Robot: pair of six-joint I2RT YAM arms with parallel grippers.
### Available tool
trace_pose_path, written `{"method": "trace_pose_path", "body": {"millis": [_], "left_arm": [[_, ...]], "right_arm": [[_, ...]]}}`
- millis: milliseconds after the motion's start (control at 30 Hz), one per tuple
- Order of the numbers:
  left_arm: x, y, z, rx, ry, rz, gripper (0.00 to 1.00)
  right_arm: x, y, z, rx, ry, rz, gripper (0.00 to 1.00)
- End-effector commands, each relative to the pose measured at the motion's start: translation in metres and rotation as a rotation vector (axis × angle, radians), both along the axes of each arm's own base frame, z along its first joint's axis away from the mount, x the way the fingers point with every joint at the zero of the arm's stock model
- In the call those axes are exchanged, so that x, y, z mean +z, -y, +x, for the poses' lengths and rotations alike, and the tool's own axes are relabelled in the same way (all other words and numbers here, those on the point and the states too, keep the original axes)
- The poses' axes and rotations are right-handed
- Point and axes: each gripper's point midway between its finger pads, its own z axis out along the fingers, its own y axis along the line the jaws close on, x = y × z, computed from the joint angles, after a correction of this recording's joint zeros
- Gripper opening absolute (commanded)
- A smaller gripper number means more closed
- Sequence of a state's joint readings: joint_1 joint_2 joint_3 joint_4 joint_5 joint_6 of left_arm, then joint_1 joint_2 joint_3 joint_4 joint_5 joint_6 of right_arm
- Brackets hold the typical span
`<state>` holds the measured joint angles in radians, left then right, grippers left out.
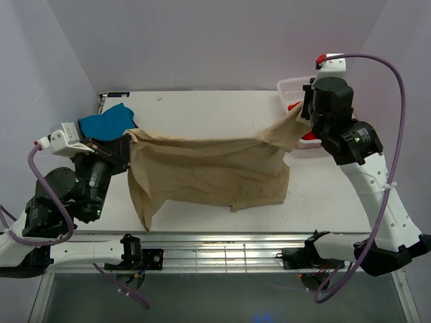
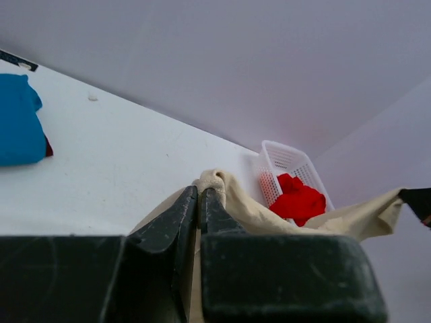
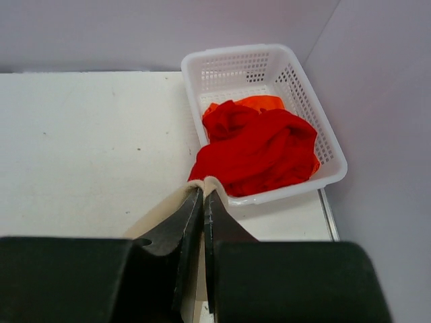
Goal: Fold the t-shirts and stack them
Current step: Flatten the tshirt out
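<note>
A tan-beige t-shirt (image 1: 209, 168) hangs stretched between both arms above the table, its lower edge drooping toward the surface. My left gripper (image 1: 126, 145) is shut on its left corner, the cloth (image 2: 222, 185) bunching over the fingertips (image 2: 200, 192). My right gripper (image 1: 304, 111) is shut on the right corner, a fold of tan cloth (image 3: 215, 185) pinched at the tips (image 3: 203, 192). A folded teal-blue t-shirt (image 1: 106, 122) lies at the back left, with a dark red edge (image 2: 48, 146) under it. A bright red t-shirt (image 3: 259, 148) lies crumpled in the basket.
The white lattice basket (image 3: 330, 151) stands at the back right corner, close to the right wall and just behind my right gripper. Grey walls enclose the table on three sides. A metal rail (image 1: 215, 252) runs along the near edge.
</note>
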<state>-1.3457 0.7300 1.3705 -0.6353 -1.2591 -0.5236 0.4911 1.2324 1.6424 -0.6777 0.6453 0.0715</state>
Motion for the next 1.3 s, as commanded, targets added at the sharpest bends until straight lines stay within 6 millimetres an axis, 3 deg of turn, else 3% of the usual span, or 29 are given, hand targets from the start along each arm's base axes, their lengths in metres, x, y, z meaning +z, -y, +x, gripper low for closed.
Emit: {"method": "trace_pose_path", "body": {"millis": [0,133,167,200,267,300,333,367,467,700,867,967,1267], "left_arm": [[-0.021,0.024,0.003,-0.068,0.002,0.332,0.15],[-0.016,0.073,-0.019,-0.401,0.057,0.346,0.11],[-0.013,0.091,-0.032,-0.523,0.077,0.34,0.05],[-0.011,0.103,-0.038,-0.585,0.084,0.343,0.03],[0.009,0.123,-0.062,-0.766,0.131,0.293,0.0],[0.015,0.131,-0.071,-0.824,0.138,0.265,0.0],[0.027,0.134,-0.079,-0.867,0.157,0.229,0.0],[0.047,0.13,-0.086,-0.896,0.188,0.179,0.0],[0.081,0.12,-0.104,-0.971,0.238,0.075,0.0],[0.123,0.056,-0.12,-0.935,0.333,-0.109,0.0],[0.132,0.025,-0.123,-0.837,0.368,-0.135,0.0],[0.132,0.019,-0.127,-0.822,0.35,-0.141,0.0],[0.098,0.012,-0.111,-0.716,0.246,-0.132,0.0]], "right_arm": [[0.046,0.009,-0.019,0.015,0.077,0.042,0.08],[0.102,0.004,-0.067,0.195,0.198,0.111,0.08],[0.112,0.004,-0.078,0.232,0.221,0.121,0.08],[0.135,0.007,-0.096,0.263,0.279,0.142,0.08],[0.156,0.005,-0.125,0.359,0.326,0.161,0.08],[0.184,0.012,-0.148,0.387,0.407,0.19,0.08],[0.195,0.009,-0.165,0.449,0.44,0.205,0.08],[0.204,0.009,-0.178,0.477,0.469,0.225,0.08],[0.225,0.014,-0.219,0.56,0.568,0.288,0.08],[0.253,0.016,-0.271,0.684,0.711,0.38,0.08],[0.268,0.02,-0.283,0.695,0.783,0.412,0.08],[0.273,0.019,-0.284,0.705,0.802,0.428,0.08],[0.27,0.007,-0.263,0.708,0.782,0.434,0.08]]}}
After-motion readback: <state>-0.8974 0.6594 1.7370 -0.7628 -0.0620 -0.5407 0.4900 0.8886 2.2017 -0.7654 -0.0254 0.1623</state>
